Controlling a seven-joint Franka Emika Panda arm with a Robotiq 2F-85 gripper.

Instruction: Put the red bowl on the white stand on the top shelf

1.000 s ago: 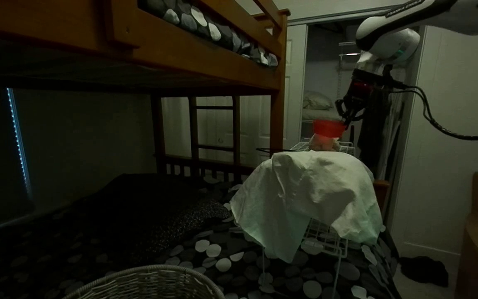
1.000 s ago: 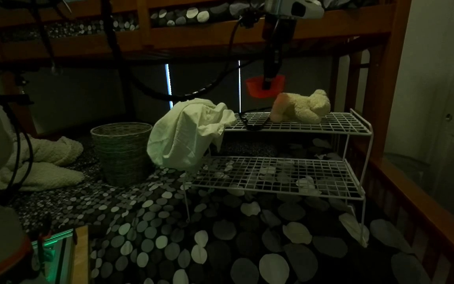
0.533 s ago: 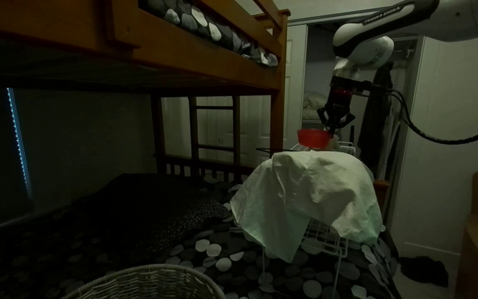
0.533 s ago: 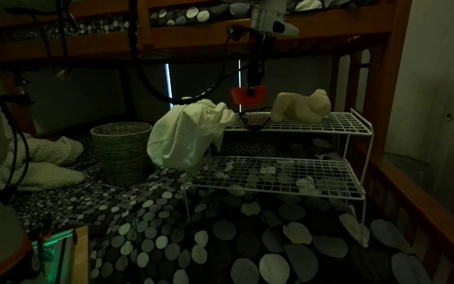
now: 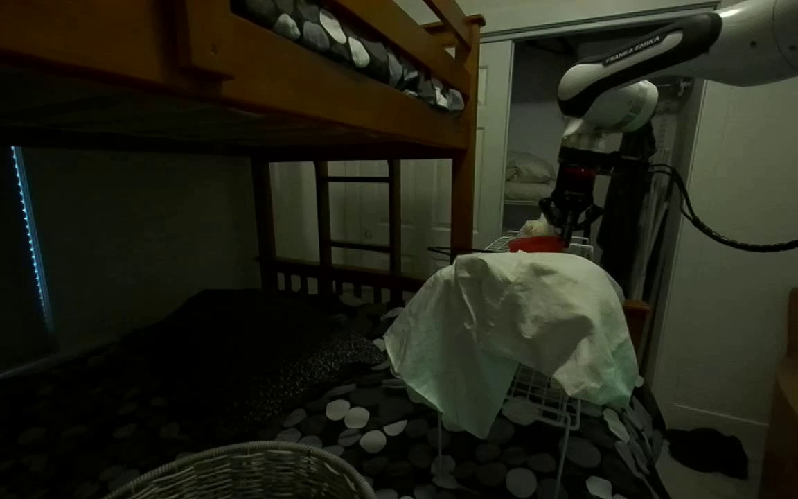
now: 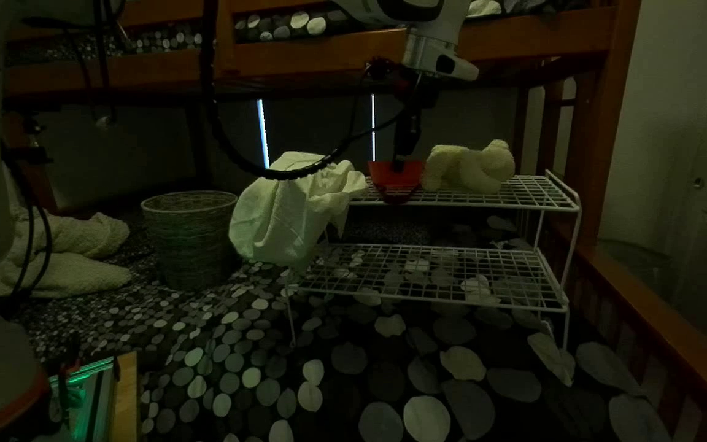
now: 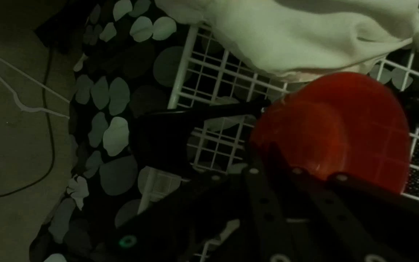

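I can see the red bowl point(image 7: 340, 127) at the level of the top shelf point(image 6: 528, 191) of the white stand point(image 6: 433, 270), mouth up, its rim pinched between the fingers point(image 6: 405, 144). Whether its base touches the shelf I cannot tell; in an exterior view the white cloth point(image 5: 510, 319) hides its underside. The arm point(image 5: 638, 76) reaches in there from two o'clock.

In an exterior view a cream stuffed toy point(image 6: 470, 169) lies on the same shelf, just beside the bowl at three o'clock. The cloth drapes over the stand's end at half past eight, and beyond it, the same way, a woven basket point(image 6: 191, 242) stands upright on the dotted bedspread point(image 6: 353, 393).

In the wrist view the fingers come in from six o'clock, and a white hanger point(image 7: 31, 109) shows against the floor point(image 7: 16, 145) just past nine.
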